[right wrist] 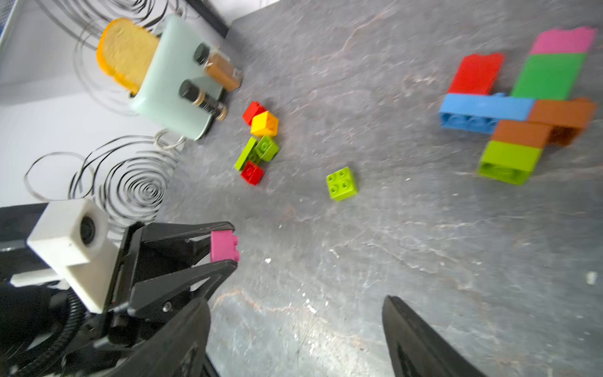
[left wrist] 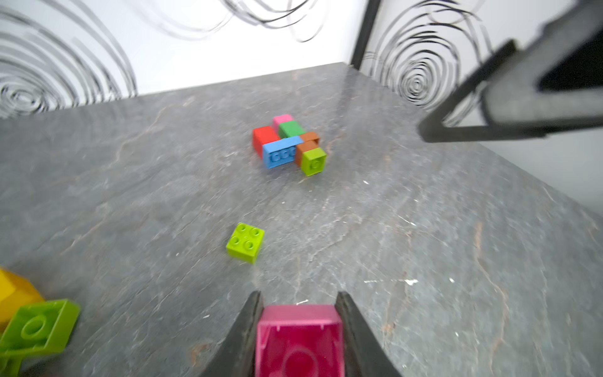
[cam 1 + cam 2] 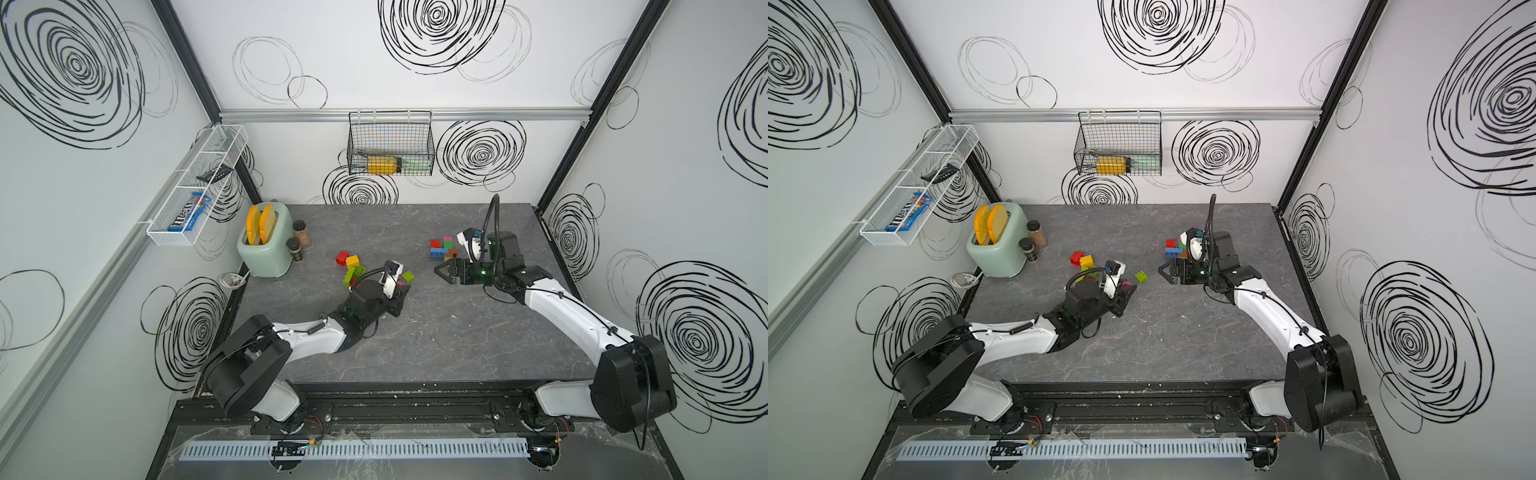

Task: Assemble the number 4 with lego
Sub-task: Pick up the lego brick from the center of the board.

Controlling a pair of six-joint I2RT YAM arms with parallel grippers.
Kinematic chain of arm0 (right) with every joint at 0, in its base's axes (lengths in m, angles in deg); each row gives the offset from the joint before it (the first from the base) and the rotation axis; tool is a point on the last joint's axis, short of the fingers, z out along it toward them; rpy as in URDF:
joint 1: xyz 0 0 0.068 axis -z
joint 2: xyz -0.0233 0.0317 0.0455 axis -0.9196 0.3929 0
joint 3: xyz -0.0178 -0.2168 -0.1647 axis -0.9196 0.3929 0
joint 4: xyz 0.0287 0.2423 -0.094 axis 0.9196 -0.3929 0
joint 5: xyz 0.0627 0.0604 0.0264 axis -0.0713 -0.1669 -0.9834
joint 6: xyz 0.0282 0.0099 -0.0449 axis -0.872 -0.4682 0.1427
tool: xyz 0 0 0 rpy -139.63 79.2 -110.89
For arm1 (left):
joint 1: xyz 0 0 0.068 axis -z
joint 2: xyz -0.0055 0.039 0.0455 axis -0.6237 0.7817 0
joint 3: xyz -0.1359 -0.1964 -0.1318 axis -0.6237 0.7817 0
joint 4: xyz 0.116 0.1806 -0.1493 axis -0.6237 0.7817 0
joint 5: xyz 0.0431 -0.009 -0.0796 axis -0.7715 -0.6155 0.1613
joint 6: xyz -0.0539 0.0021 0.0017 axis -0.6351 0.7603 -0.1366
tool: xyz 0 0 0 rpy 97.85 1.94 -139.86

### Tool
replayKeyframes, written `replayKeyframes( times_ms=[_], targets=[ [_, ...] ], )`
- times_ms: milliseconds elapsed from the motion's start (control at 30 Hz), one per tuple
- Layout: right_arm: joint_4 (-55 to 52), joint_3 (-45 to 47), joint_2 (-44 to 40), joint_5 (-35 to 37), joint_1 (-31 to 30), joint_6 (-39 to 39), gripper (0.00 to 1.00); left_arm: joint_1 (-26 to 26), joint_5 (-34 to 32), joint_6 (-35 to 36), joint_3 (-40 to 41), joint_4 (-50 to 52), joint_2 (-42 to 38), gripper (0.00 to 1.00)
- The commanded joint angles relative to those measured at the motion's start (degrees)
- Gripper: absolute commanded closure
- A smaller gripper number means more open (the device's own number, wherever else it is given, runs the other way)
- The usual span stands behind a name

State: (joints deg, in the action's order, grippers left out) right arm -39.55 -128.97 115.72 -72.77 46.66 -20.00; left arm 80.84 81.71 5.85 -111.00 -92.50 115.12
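My left gripper is shut on a pink lego brick, held just above the table with its hollow underside toward the wrist camera. In the right wrist view the same brick sits between the left fingertips. A flat cluster of joined lego in red, pink, green, blue, brown and lime lies at the back right. My right gripper hangs open and empty just in front of it. A single lime brick lies between the two grippers. A loose pile of red, yellow and lime bricks lies beside the left wrist.
A mint toaster with two bread slices stands at the back left, with two spice jars next to it. A black wire basket hangs on the back wall and a white one on the left wall.
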Motion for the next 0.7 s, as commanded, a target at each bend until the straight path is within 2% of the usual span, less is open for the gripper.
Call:
replayKeyframes(
  times_ms=[0, 133, 233, 400, 667],
  targets=[
    [-5.72, -1.67, -0.92, -8.71, -2.75, 3.71, 0.16, 1.05, 6.81, 13.56, 2.52, -17.60, -0.70, 0.91],
    [-6.50, -1.44, -0.45, -8.26, -5.51, 5.30, 0.24, 1.49, 14.19, 19.51, 6.62, -31.68, 1.38, 0.91],
    [-6.45, -1.56, 0.47, -11.56, -5.89, 5.64, 0.28, 1.28, 18.32, 19.60, 6.74, -37.43, 4.03, 0.91],
    [-4.59, -1.91, 0.41, -15.01, -6.07, 5.74, 0.32, 1.63, 20.47, 20.56, 4.56, -35.60, 5.49, 0.94],
    [-6.01, -3.36, 3.06, -15.05, -7.03, 8.39, 0.50, 1.75, 21.92, 21.78, 3.41, -32.36, 5.61, 0.95]
  ],
)
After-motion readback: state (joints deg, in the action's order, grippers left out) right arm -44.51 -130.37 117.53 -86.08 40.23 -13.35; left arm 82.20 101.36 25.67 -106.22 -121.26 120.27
